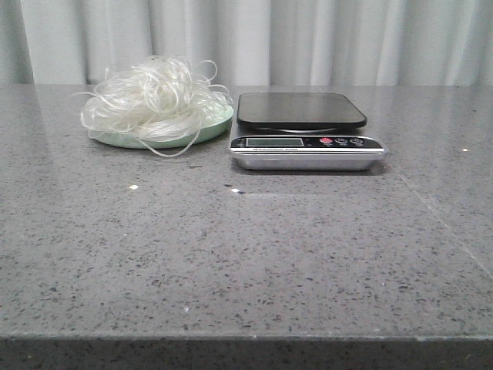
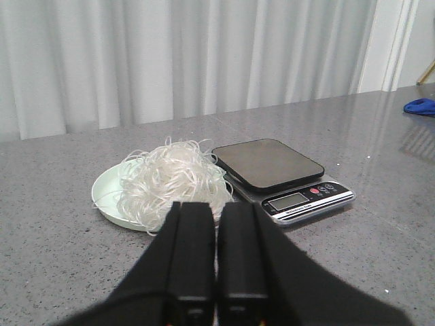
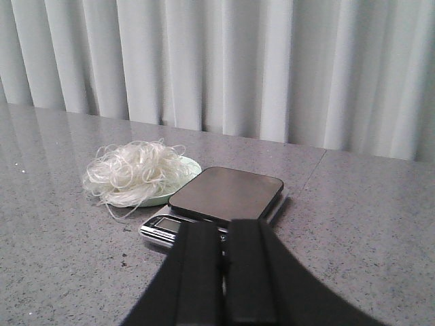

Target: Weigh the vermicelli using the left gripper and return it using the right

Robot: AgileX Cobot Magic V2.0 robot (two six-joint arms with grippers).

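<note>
1. Jaws of the left gripper (image 2: 216, 252) were pressed together, two black fingers side by side with only a thin seam between them, and they gripped nothing. They hung above the desk (image 2: 54, 238), on the near side of the plate and apart from it.
2. Jaws of the right gripper (image 3: 223, 272) were likewise clenched and carried nothing. In the right wrist view they sat in front of the scale's display edge, covering part of it; whether they touched the scale could not be told.
3. Neither gripper appeared in the front view.
4. Vermicelli (image 1: 154, 100) lay as a loose, fluffy tangle of thin translucent white strands, heaped on a pale green round plate (image 1: 219, 123). The heap covered most of the plate, and a few loops spilled over the rim onto the desk.
5. The plate sat at the back left of the desk, just beside a kitchen scale (image 1: 306, 131), which stood to its right.
6. The scale had a dark, flat, rounded-rectangle platform with nothing on it, and a silver front strip with a small display and several buttons, one of them red. The display reading was too small to make out.
7. The desk was grey speckled stone, glossy, with pale pleated curtains (image 1: 308, 38) behind it.
8. A small blue object (image 2: 420, 106) showed at the far edge of the left wrist view; its nature could not be told.
</note>
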